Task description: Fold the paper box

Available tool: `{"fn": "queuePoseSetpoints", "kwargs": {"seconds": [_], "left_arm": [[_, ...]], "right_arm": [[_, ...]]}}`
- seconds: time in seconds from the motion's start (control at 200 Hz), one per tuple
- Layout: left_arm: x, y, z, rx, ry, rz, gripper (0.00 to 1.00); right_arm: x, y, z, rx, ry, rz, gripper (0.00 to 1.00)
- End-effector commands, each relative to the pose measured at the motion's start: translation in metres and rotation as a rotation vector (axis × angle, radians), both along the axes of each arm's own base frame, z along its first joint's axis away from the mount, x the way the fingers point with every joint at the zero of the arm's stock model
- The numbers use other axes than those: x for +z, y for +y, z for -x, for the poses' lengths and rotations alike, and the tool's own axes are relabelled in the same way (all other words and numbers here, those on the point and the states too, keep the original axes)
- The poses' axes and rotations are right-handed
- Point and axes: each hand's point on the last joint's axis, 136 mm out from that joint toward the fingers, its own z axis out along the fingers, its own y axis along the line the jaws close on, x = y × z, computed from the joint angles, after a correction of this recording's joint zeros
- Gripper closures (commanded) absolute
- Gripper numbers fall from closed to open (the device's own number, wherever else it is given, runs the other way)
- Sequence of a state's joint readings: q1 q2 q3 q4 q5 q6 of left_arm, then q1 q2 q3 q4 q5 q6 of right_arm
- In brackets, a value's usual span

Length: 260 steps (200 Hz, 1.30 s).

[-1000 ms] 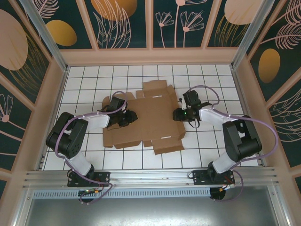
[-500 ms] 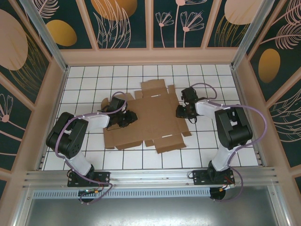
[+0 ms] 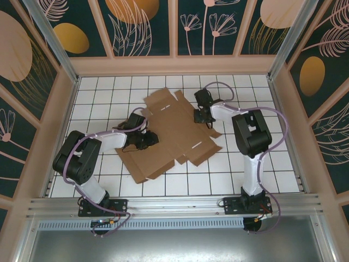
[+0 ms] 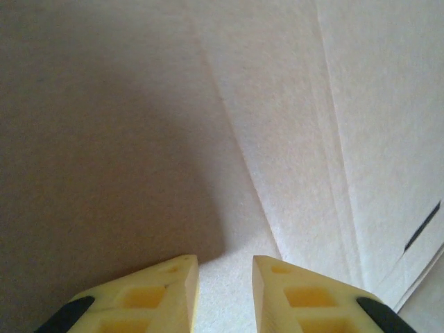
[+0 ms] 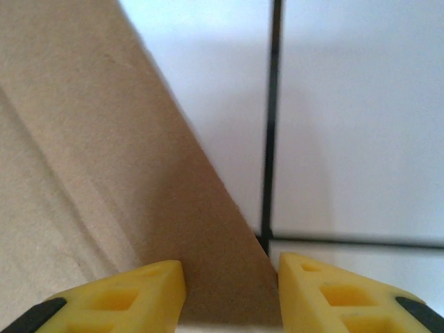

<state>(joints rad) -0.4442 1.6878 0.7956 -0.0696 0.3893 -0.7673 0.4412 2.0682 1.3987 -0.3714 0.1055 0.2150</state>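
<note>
Paper box (image 3: 174, 131): flat brown blank, lies skewed on white tile floor (image 3: 218, 174). Your left gripper (image 3: 146, 139) is over box's left panel, fingers (image 4: 166, 291) a little parted, nothing pinched, cardboard straight ahead of tips. Your right gripper (image 3: 200, 115) is at box's right edge, unclenched. Flap corner reaches between its tips, bare tile at right.

You'll find the paper box (image 3: 174, 134) flat on the table (image 3: 262, 164). The left gripper (image 3: 152, 138) sits over the box's left part; the right gripper (image 3: 199, 115) is at the box's far right edge, a box corner between its fingers (image 5: 118, 298).
</note>
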Motion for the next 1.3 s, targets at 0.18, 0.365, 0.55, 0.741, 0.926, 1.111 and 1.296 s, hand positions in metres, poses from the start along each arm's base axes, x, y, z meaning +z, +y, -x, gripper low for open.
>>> {"fn": "queuePoseSetpoints", "kwargs": {"seconds": [0.18, 0.365, 0.55, 0.741, 0.926, 1.111, 1.296], "left_arm": [[-0.016, -0.024, 0.022, -0.177, 0.084, -0.04, 0.72], [-0.017, -0.049, 0.023, -0.251, 0.082, -0.034, 0.7], [-0.016, -0.076, 0.024, -0.324, 0.074, -0.01, 0.66], [-0.016, -0.079, 0.019, -0.323, 0.048, -0.028, 0.63], [-0.004, -0.091, 0.013, -0.322, 0.008, 0.046, 0.59], [-0.005, -0.098, 0.01, -0.323, 0.004, 0.079, 0.57], [0.04, -0.099, -0.006, -0.306, -0.137, 0.092, 0.54]], "right_arm": [[-0.046, 0.051, -0.02, 0.103, 0.082, -0.019, 0.49], [-0.042, 0.1, -0.029, 0.197, 0.07, -0.078, 0.42], [-0.029, 0.144, -0.026, 0.292, 0.081, -0.227, 0.42], [-0.012, 0.162, -0.023, 0.35, 0.078, -0.31, 0.41], [0.029, 0.173, -0.03, 0.394, 0.017, -0.362, 0.35], [0.081, 0.163, -0.04, 0.372, -0.081, -0.367, 0.34], [0.127, 0.127, -0.039, 0.325, -0.175, -0.38, 0.34]]}}
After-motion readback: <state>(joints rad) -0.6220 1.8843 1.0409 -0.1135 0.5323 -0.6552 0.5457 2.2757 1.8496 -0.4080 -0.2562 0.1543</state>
